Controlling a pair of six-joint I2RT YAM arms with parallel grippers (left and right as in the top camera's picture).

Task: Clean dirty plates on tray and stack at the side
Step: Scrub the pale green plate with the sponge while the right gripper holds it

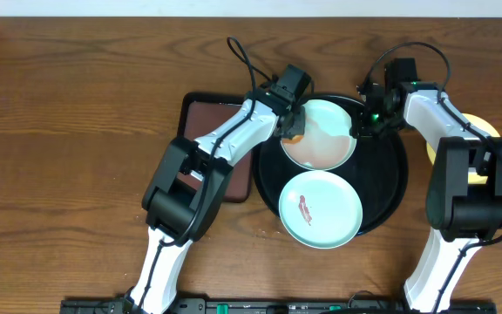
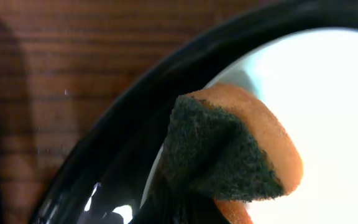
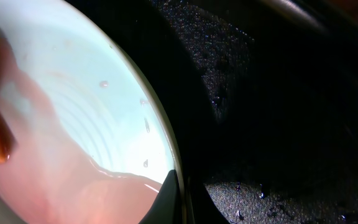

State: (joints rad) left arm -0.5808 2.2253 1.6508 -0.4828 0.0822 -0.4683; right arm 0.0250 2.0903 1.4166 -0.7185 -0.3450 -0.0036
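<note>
Overhead, left gripper (image 1: 291, 130) clamps sponge (image 1: 294, 138) on far plate (image 1: 329, 122), right gripper (image 1: 361, 126) pinches rim, arm (image 1: 234, 135) covering brown tray (image 1: 209, 115)

Three plates were counted: two pale mint-green, the far green plate (image 1: 322, 131) and the near green plate (image 1: 321, 209), plus one yellow plate (image 1: 485, 127). Trays numbered two: one round black tray (image 1: 390, 187) and one rectangular brown tray (image 1: 212, 118). There was a single sponge (image 2: 229, 149), orange with a dark scouring face. Two arms, left arm (image 1: 225, 139) and right arm (image 1: 434, 113), reached over one wooden worktop (image 1: 59, 131).
</note>
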